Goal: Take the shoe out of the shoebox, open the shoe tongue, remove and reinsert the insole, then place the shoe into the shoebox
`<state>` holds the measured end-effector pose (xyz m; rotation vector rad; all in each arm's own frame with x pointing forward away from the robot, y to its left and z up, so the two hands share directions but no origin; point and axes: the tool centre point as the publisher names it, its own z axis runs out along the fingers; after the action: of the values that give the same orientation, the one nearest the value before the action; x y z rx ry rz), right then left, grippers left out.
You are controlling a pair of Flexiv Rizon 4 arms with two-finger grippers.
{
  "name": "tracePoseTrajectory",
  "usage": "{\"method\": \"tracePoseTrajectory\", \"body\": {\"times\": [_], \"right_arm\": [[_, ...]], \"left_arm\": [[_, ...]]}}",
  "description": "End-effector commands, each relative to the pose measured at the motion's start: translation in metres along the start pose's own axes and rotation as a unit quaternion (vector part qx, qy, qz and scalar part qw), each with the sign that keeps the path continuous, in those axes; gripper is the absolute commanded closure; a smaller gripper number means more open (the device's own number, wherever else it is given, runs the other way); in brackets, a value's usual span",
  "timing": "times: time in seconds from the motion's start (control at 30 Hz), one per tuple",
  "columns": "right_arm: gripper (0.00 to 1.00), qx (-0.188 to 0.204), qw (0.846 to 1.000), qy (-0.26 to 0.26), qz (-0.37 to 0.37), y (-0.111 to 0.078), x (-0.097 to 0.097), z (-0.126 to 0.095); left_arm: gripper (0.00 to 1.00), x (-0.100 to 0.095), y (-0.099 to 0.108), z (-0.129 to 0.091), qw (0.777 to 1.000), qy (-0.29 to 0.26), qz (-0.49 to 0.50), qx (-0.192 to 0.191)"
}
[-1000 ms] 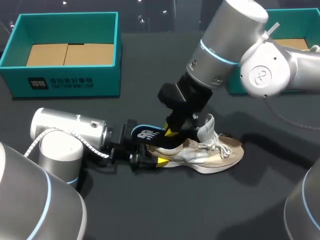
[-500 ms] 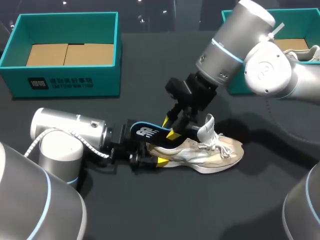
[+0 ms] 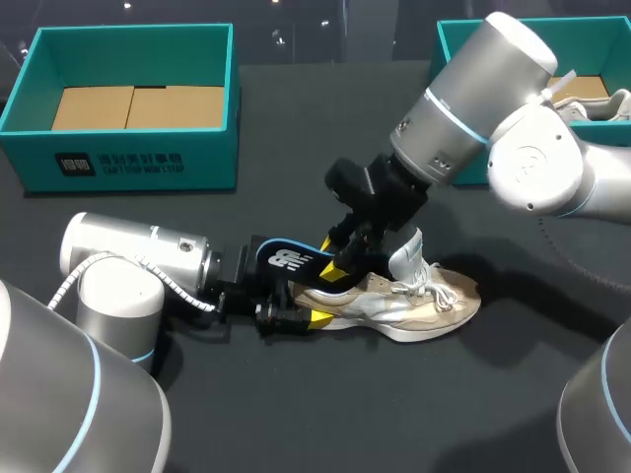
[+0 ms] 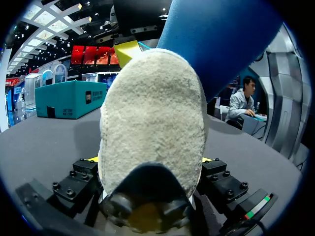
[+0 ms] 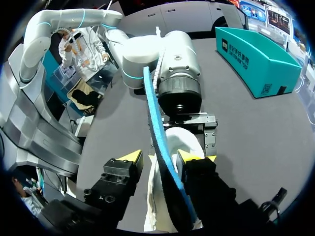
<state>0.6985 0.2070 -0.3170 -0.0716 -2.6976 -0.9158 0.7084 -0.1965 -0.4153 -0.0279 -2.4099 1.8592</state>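
A beige and white shoe stands upright on the dark table. Its fuzzy heel sits between the fingers of my left gripper, which is shut on it from both sides. A blue insole with a black top sticks up out of the heel end. In the right wrist view the insole runs edge-on between the fingers of my right gripper. It lies against one finger, with a gap to the other. In the head view my right gripper hangs open over the shoe's heel opening.
A teal shoebox lined with cardboard stands at the back left. A second teal box at the back right holds another shoe. My left arm lies low along the table, left of the shoe.
My right gripper's fingers have parted from a tight pinch on the insole, and the right arm has swung a little to the right. The shoe, the insole and the left arm have stayed put.
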Motion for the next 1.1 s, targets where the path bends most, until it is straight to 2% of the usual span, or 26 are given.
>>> {"method": "tracePoseTrajectory", "body": {"times": [0.03,0.4,0.5,0.73,0.83,0.87,1.1], "right_arm": [[0.58,-0.005,1.0,-0.018,0.003,-0.001,0.006,0.002],[0.65,-0.017,1.0,-0.016,0.006,0.003,-0.004,0.014],[1.0,-0.02,1.0,-0.016,0.007,0.002,-0.005,0.015],[1.0,-0.022,0.999,-0.034,-0.006,0.01,-0.001,0.009],[1.0,-0.036,0.997,-0.048,-0.04,0.028,0.011,-0.005],[1.0,-0.023,0.996,-0.056,-0.068,0.04,0.019,-0.01],[1.0,-0.023,0.996,-0.056,-0.068,0.04,0.019,-0.01]], "left_arm": [[1.0,0.0,0.002,0.001,1.0,-0.001,0.0,0.0],[1.0,0.0,0.002,0.001,1.0,-0.001,0.0,0.0],[1.0,0.0,0.002,0.001,1.0,-0.001,0.0,0.0],[1.0,0.0,0.002,0.001,1.0,-0.001,0.0,0.0],[1.0,0.0,0.002,0.001,1.0,-0.001,0.0,0.0],[1.0,0.0,0.002,0.001,1.0,-0.001,0.0,0.0],[1.0,0.0,0.002,0.001,1.0,-0.001,0.0,0.0]]}}
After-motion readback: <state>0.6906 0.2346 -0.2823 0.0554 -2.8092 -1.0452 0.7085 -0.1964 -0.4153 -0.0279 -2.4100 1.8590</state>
